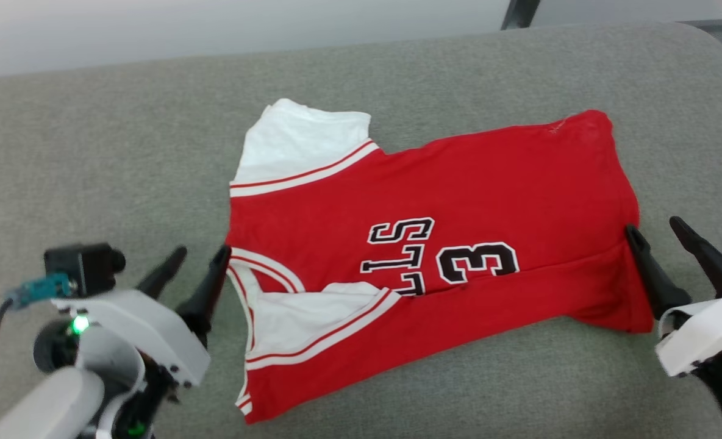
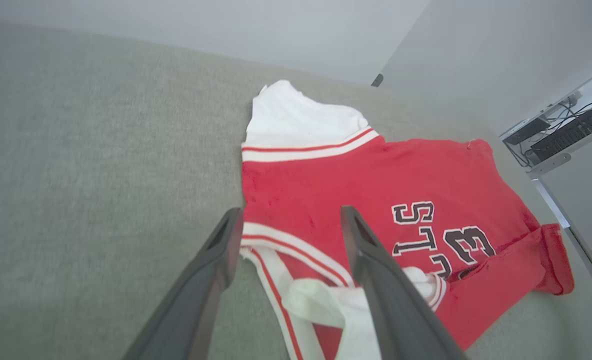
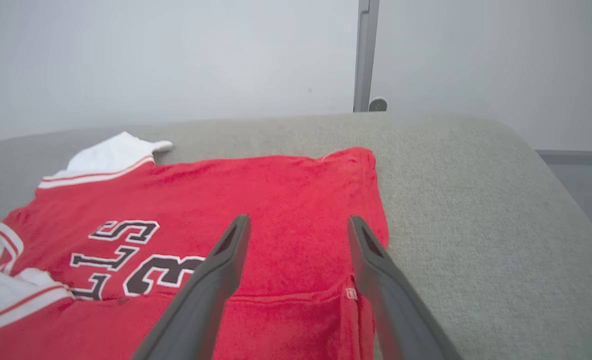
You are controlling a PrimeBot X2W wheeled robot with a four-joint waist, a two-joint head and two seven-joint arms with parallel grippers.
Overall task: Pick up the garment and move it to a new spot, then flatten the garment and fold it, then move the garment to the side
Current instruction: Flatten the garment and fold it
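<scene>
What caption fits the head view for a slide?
Jersey lies part-folded on grey surface, open left gripper at collar end, open right gripper at hem.

The garment (image 1: 458,183), a red jersey with white short sleeves and red-and-white striped trim, lies on the grey counter (image 1: 92,152), collar end to the left of the head view and hem to the right. Its near long edge is folded over onto the body, hiding part of the black, white-edged numerals (image 1: 477,262). One white sleeve (image 1: 303,140) sticks out at the far left; the other sleeve (image 1: 312,314) lies folded in on the near flap.
</scene>
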